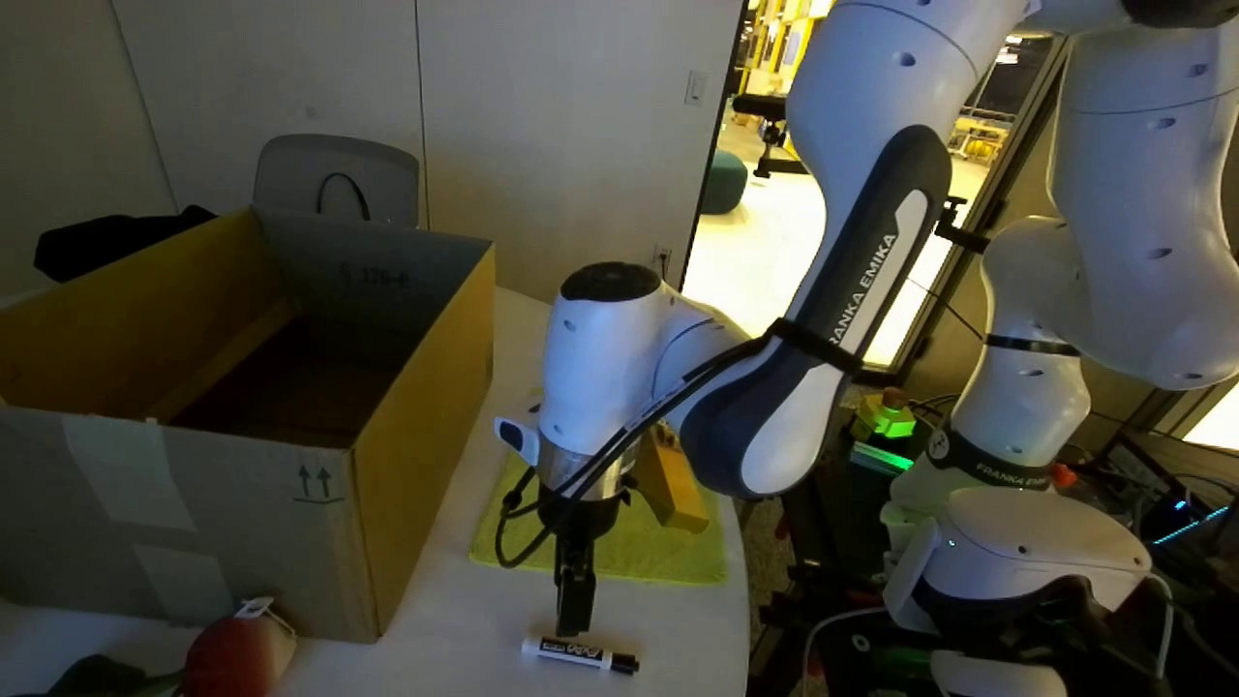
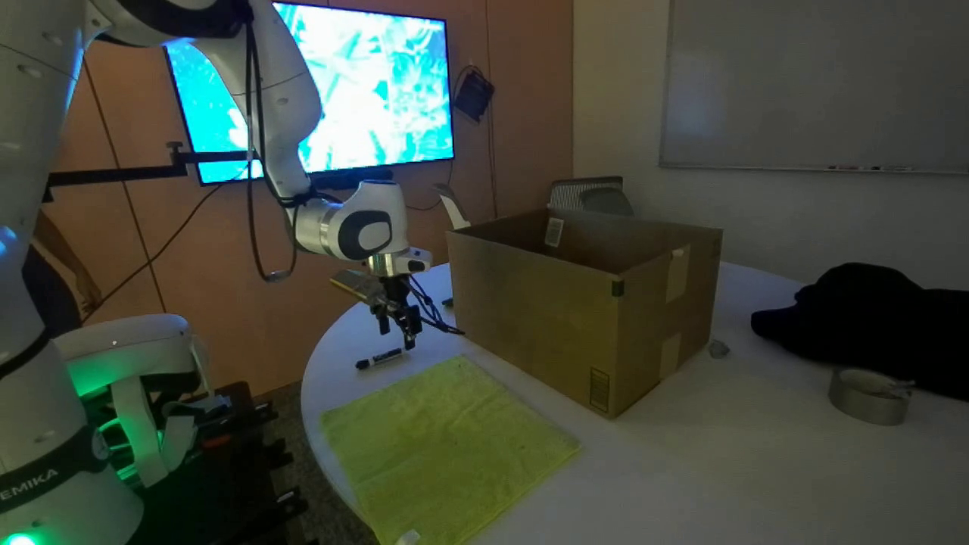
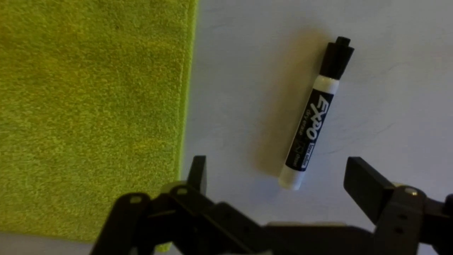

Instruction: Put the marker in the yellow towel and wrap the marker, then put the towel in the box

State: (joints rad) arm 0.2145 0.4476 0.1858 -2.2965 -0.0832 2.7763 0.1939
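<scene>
- Just below the Robotiq gripper (image 3: 276,174), a black-capped Expo dry-erase marker (image 3: 309,129) is lying on the white table (image 2: 681,484), apart from the yellow-green towel (image 3: 92,106).
- The gripper is hovering over the table, pointing downward and released, its two fingers (image 3: 366,187) standing wide apart.
- In the wrist view, the marker's white end is reaching toward the gripper, between the lines of the two fingers, while its black cap is pointing away at a slant.
- On the left of the gripper in the wrist view, the towel is lying flat, one edge running just beside the marker; a finger is covering part of that edge.
- Beside the gripper in both exterior views, a brown, open-topped cardboard box (image 2: 530,325) is standing upright on the table, near the towel and apart from the fingers.
- Past the gripper and the box in an exterior view, a grey chair back (image 1: 334,169) is showing over the far rim.
- Well apart from the gripper, across the box in an exterior view, a black cloth heap (image 2: 870,325) is lying on the table, with a grey tape roll (image 2: 867,401) near it.
- Behind the gripper in an exterior view, a wall-mounted screen (image 2: 386,91) is glowing blue and white.
- Well away from the gripper, a reddish round object (image 1: 237,649) is resting by the box, partly out of view.
</scene>
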